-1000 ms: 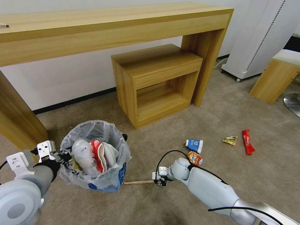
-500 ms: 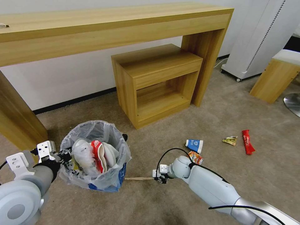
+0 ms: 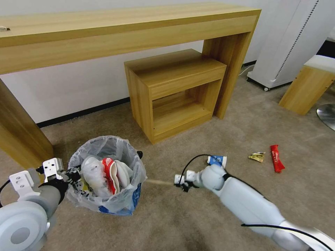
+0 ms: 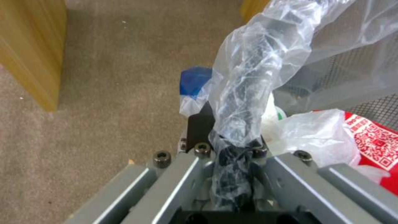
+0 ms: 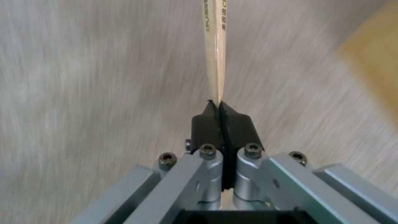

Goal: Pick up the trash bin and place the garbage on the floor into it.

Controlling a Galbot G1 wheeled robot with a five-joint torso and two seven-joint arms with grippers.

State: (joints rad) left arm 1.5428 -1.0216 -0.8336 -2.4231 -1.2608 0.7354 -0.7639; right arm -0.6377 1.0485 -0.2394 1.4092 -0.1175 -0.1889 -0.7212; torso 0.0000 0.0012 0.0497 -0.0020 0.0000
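1. Trash bin (image 3: 106,174), on the floor (image 3: 216,139) at eight o'clock; left gripper (image 3: 71,174) clamped on its bag-covered rim.
2. Right gripper (image 3: 182,183) at six o'clock, pinched tight on the stick (image 3: 158,181), which points toward the bin.

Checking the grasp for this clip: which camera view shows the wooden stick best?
The right wrist view: the wooden stick fills the centre, pinched at one end by the right gripper, with its printed lettering visible. The head view shows it as a faint blurred sliver between gripper and trash bin.
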